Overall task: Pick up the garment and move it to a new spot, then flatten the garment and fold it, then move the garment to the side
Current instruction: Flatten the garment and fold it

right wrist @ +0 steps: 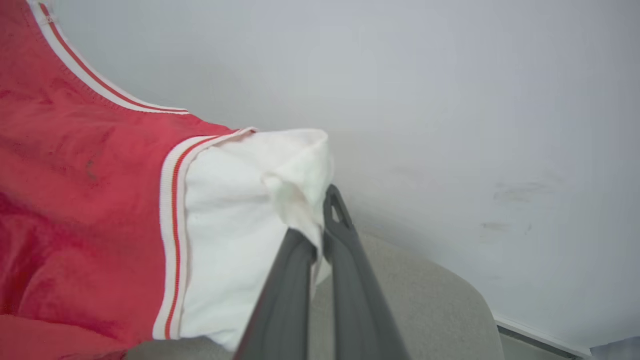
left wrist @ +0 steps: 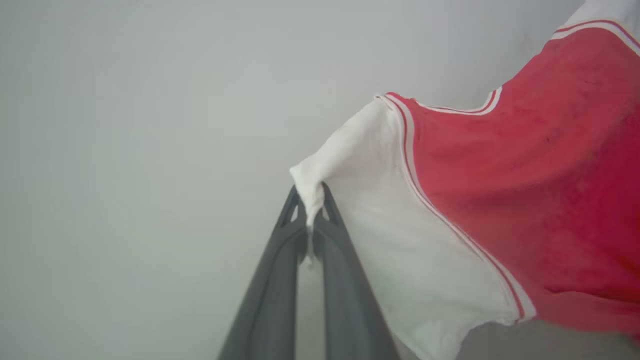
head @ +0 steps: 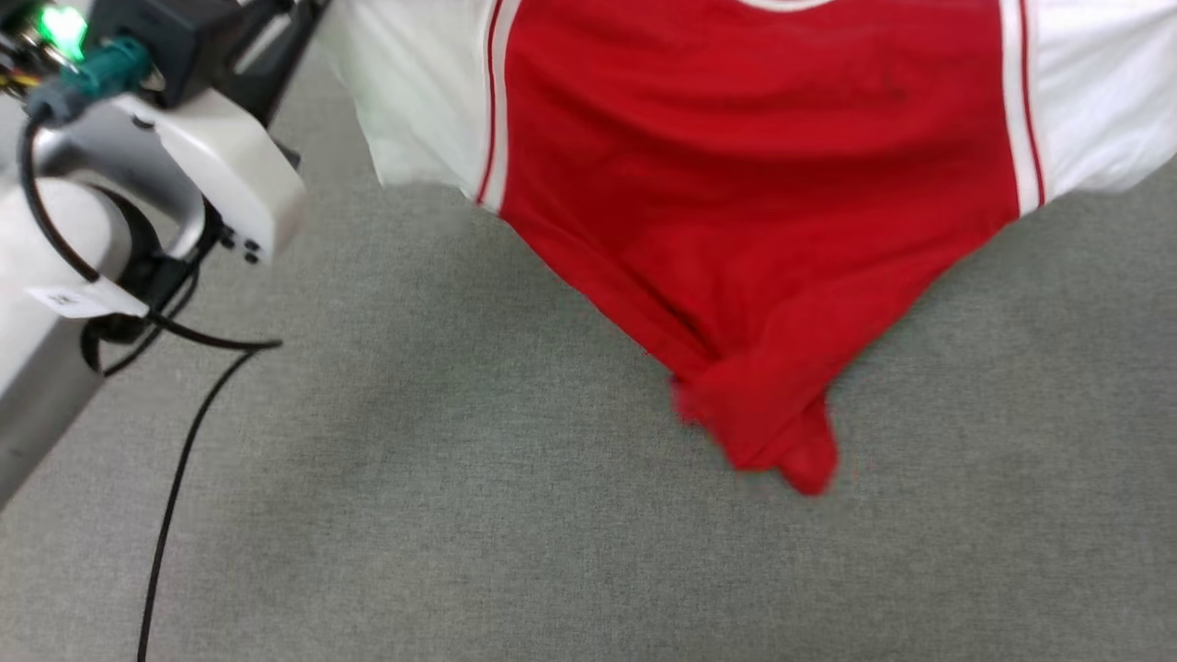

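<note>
The red jersey [head: 763, 184] hung spread between the two arms above the grey tabletop [head: 460, 515]. In the head view its white sleeves ran out toward the upper left and upper right edges, each bordered by red-and-white striped trim. The red body sagged between them into a downward wedge. The lowest part was bunched into a blurred, twisted tip low over the cloth-covered surface; whether that tip touched it could not be told.

In the left wrist view the left pincer [left wrist: 311, 222] was clenched on a pinched corner of one white sleeve [left wrist: 400, 250], a small tuft of fabric squeezed between its two dark fingers. The sleeve and the red panel stretched away to that view's right against a pale wall [left wrist: 150, 100].

In the right wrist view the right pincer [right wrist: 320, 235] was likewise closed on the folded edge of the other white sleeve [right wrist: 235, 225], the fabric gathered between its fingers, with the red body falling off to that view's left.

At the head view's upper left sat the left arm's pale wrist housing [head: 221, 175], with a green light [head: 60, 26] glowing above it. A black cable [head: 175, 478] trailed down from it across the tabletop.
</note>
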### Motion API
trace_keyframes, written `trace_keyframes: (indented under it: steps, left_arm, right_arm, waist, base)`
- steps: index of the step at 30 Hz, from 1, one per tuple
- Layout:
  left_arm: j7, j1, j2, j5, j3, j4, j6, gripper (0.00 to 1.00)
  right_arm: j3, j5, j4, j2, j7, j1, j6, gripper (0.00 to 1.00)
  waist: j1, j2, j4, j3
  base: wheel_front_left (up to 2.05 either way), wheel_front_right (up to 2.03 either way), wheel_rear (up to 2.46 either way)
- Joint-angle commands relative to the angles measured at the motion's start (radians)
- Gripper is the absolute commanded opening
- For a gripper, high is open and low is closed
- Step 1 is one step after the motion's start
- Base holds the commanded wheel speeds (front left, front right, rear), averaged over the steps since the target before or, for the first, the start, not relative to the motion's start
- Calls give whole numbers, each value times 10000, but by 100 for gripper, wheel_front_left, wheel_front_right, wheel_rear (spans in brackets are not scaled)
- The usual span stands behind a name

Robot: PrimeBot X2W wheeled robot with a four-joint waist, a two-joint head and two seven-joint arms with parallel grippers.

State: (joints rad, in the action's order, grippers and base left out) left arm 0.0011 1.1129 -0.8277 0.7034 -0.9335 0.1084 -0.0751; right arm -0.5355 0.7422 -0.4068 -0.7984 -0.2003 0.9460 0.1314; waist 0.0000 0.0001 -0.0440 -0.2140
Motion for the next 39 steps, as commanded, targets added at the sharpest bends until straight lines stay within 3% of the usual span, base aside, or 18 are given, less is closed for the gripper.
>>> trace_keyframes:
  steps: [1, 6, 19, 30, 39]
  left_arm:
    - [-97, 279, -31, -160, 128, -93, -94, 0]
    - [-8, 1042, 130, -386, 277, -186, -43, 0]
    - [81, 2752, 840, -674, 478, 537, 392, 0]
    - [-201, 4855, 1844, -814, 777, 2401, 979, 0]
    - [-1223, 6956, 2831, -1082, 1119, 4940, 1307, 0]
  right_arm:
    - [155, -71, 114, -56, 159, 241, -14, 0]
    - [749, -284, 511, 17, 465, 760, -15, 0]
    - [1672, -1103, 704, 472, 73, 2017, -14, 0]
    - [1151, -2224, -621, 1081, -276, 4307, -14, 0]
    - [1300, -3100, -2430, 1829, 613, 6855, -15, 0]
  waist:
    - [0, -1, 124, 247]
    - [0, -1, 215, 507]
    - [0, -1, 321, 529]
    - [0, -1, 361, -1195]
    - [0, -1, 329, -2596]
  base:
    - [0, 0, 0]
    - [0, 0, 0]
    - [0, 0, 0]
    - [0, 0, 0]
    - [0, 0, 0]
